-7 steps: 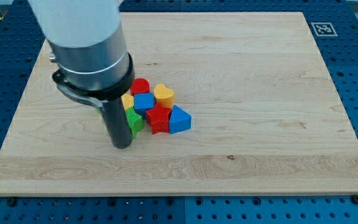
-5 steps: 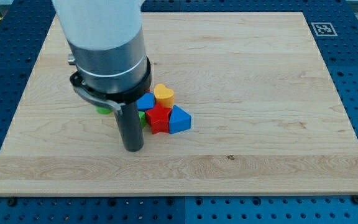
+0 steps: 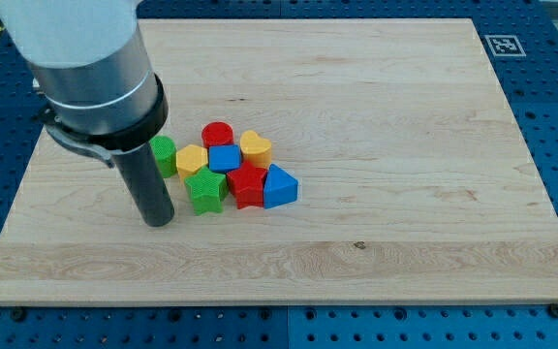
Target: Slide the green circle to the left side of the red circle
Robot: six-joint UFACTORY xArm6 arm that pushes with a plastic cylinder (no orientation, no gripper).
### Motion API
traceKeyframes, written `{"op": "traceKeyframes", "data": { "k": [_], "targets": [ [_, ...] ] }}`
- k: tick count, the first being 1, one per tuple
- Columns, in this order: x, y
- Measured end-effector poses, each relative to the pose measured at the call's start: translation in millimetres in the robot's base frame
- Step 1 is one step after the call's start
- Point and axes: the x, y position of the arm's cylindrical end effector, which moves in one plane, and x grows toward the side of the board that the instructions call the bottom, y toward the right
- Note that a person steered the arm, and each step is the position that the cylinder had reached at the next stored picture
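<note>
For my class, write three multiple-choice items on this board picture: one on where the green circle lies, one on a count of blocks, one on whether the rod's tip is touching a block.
1. Where is the green circle relative to the red circle?
A. at its left and lower
B. at its right
C. on top of it

2. How many blue blocks show?
A. one
B. two
C. four

3. My tip is
A. pressed on the yellow heart
B. apart from every block
C. on the red star

Answers: 1 A, it sits leftmost in the cluster. 2 B, a blue cube and a blue triangle. 3 B, bare board shows between it and the green star.
</note>
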Motion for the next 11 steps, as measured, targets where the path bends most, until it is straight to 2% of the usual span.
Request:
{"op": "traceKeyframes", "data": {
  "k": [3,6,9,11],
  "targets": [
    [-21,-14],
    [-67,-5],
    [-73,-36],
    [-108,-36]
  ]
}}
